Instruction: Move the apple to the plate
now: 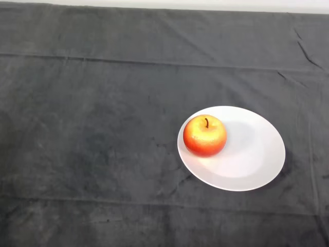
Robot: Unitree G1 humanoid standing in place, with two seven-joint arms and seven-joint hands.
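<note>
On the white plate [252, 164], left portion, sits the apple [204, 135]. Red-orange skin with a yellowish patch near the top, dark stem pointing up, so it stands upright. It rests fully inside the plate's rim, close to the left edge, not centred. Bare plate surface takes up everything to the apple's right and below it. The apple casts a soft shadow to its right across the plate.

Plate is round, plain, shallow, lying flat on the dark cloth [92, 128]. It sits right of centre in the head view, slightly below the middle, well clear of every table edge that shows. A thin shadow runs along the plate's right and lower rim on the cloth.

Cloth is dark grey, velvety, covers the whole table surface in view. One long horizontal fold line crosses near the far side, another near the close side. A few short creases at the upper right, one vertical crease down the right edge, light wrinkles just left of and under the plate. Scuffed, lighter nap patches in the left half.

Pale strip [205, 4] runs along the top edge beyond the cloth; can't tell what it is.

No part of the robot shows, but finger state: left hand's fingers spread wide, right hand's cannot tell.

Apple is touching only the plate.
</note>
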